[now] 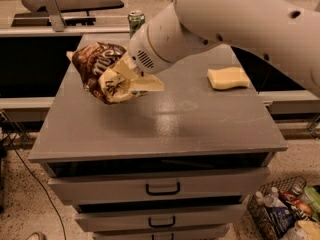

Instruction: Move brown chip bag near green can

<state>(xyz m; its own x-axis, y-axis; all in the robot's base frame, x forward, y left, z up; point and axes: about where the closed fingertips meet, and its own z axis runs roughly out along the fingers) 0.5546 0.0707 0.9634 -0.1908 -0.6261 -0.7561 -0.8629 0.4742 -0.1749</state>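
The brown chip bag [101,70], crinkly dark brown and cream, is held at the left of the grey cabinet top [170,124], slightly raised. My gripper [128,75] sits at the end of the big white arm and is shut on the bag's right side; the wrist hides most of it. The green can [135,21] stands upright at the back edge, just beyond and to the right of the bag, partly hidden by the arm.
A pale yellow sponge [228,77] lies at the right of the cabinet top. Drawers with black handles [162,189] are below. A wire basket of items [285,214] stands on the floor at the lower right. Dark benches run behind.
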